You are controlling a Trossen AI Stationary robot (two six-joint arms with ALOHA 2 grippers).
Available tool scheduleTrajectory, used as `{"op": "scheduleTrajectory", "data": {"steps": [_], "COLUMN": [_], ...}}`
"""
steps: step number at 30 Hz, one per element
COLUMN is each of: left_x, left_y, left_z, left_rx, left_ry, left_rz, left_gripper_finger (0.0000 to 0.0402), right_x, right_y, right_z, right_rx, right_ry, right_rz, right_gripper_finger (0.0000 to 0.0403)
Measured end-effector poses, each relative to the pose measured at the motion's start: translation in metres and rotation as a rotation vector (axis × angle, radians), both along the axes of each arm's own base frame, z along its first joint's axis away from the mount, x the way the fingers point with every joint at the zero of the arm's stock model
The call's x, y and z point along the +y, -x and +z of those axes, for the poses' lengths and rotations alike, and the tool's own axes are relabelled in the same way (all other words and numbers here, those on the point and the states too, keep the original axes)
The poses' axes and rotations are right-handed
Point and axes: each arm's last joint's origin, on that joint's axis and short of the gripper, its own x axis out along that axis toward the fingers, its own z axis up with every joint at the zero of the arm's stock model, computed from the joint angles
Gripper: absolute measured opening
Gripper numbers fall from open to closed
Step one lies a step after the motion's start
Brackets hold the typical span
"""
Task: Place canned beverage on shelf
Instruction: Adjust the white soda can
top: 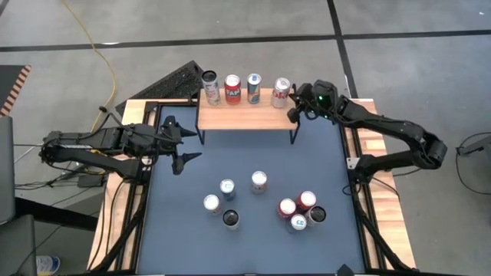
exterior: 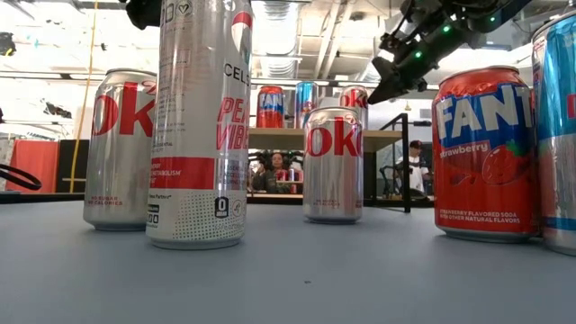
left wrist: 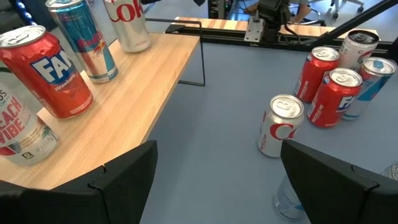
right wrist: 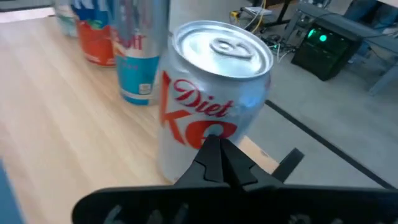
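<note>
As it stands upright, silver Diet Coke can (right wrist: pixel 214 99)

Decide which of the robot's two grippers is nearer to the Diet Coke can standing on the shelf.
Right. The right gripper sits just beside the Diet Coke can at the shelf's end. The left gripper hangs over the table off the shelf's other end, well away.
</note>
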Motion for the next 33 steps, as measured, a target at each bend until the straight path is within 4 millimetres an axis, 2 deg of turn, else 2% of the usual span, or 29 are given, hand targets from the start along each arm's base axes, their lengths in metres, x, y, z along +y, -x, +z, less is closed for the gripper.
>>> {"op": "scheduleTrajectory", "data": {"steps": [15, 21, 25, 33], "left_x": [0.000, 0.000, 0.000, 0.000], "left_y": [0.000, 0.000, 0.000, 0.000], "left_z": [0.000, 0.000, 0.000, 0.000], "left_rx": [-0.001, -0.004, -0.007, -0.001], "left_ry": [0.001, 0.010, 0.022, 0.011], "left_rz": [0.002, 0.005, 0.010, 0.006], "left_gripper_finger": [0.0332, 0.0332, 0.0332, 0.0332], "right_x": [-0.013, -0.015, -0.004, 0.018], "right_y": [-0.001, 0.001, 0.003, -0.013], "right_z": [0.000, 0.000, 0.008, -0.002], "right_rx": [-0.025, 0.016, -0.016, 0.030], "right_ry": [0.055, 0.086, 0.072, 0.013], "right_rz": [-0.022, -0.048, -0.031, 0.068], "right_gripper_finger": [0.0000, 0.0000, 0.0000, 0.0000]}}
